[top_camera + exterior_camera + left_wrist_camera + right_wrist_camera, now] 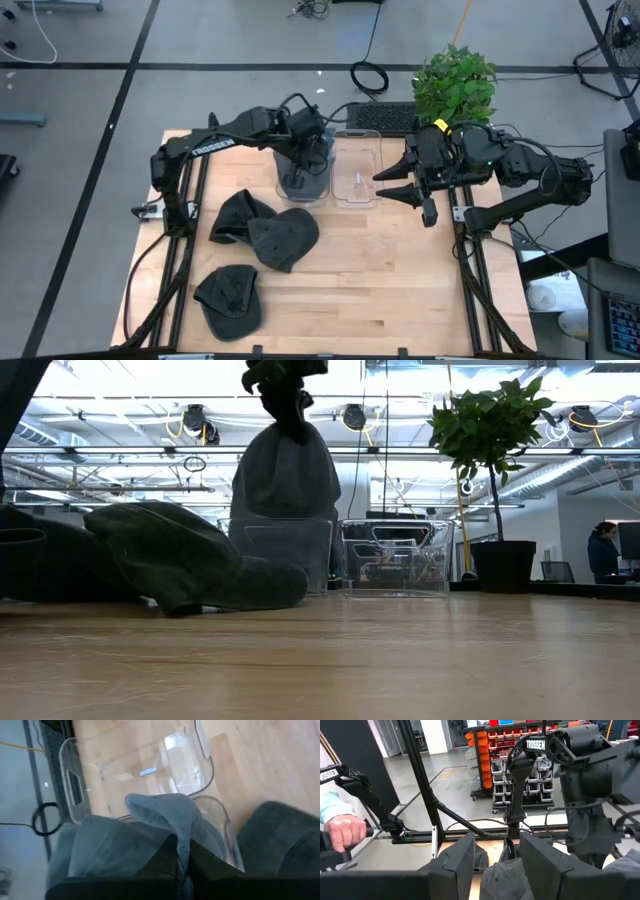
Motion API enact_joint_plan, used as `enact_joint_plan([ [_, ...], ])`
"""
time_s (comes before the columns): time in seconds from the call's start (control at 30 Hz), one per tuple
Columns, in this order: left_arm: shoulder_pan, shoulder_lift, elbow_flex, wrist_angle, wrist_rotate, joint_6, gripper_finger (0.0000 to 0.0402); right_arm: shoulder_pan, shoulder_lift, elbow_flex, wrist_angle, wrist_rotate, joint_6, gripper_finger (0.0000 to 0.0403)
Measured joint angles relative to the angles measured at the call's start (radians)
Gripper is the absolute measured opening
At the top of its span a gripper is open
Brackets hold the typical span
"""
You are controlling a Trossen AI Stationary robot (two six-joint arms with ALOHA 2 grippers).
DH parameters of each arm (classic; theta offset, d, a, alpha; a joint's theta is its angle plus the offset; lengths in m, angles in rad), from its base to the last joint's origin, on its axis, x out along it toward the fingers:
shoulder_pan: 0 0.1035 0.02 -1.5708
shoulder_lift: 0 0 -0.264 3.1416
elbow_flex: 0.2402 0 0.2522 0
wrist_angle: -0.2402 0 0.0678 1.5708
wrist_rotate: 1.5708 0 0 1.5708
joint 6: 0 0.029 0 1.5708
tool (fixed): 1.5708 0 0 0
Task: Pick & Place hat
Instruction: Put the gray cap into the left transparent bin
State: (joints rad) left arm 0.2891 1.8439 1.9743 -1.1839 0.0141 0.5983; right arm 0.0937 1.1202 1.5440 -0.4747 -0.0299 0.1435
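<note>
My left gripper (283,405) is shut on a grey hat (285,475) that hangs over the left clear bin (303,172), its lower part down inside the bin (275,555). The left wrist view shows the same hat (150,825) bunched just ahead of my fingers. My right gripper (392,186) is open and waits by the right clear bin (357,172), touching nothing. Three dark hats lie flat on the table: two overlapping (235,215) (285,237) and one nearer the front edge (228,298). My left gripper pinches a raised fold of the grey hat (182,837) between its two fingers, coming from above and pointing down. The hat hangs slack below the fingers (283,420), and its lower end sits inside the left clear bin.
The two clear bins stand side by side at the table's far edge. A potted plant (455,85) and a keyboard (385,117) lie behind them. A person's hand (340,832) shows beyond the table in the right wrist view. Bare wood (390,280) spreads across the table's near right.
</note>
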Motion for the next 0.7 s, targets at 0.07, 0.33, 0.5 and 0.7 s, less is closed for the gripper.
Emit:
enact_joint_plan([
  [0.07,0.006,0.004,-0.002,0.014,0.012,-0.018,0.0013,0.0,0.0,0.0,0.0,0.0,-0.006,0.0145],
  [0.33,0.058,-0.013,-0.112,0.135,0.037,-0.068,0.0013,0.0,0.0,0.0,0.012,0.0,-0.035,0.0144],
  [0.5,0.059,-0.012,-0.154,0.167,0.066,-0.012,0.0013,0.0,0.0,0.0,0.03,0.0,-0.062,0.0145],
  [0.7,0.059,-0.011,-0.212,0.191,0.093,0.009,0.0013,0.0,0.0,0.0,0.037,0.0,-0.063,0.0144],
])
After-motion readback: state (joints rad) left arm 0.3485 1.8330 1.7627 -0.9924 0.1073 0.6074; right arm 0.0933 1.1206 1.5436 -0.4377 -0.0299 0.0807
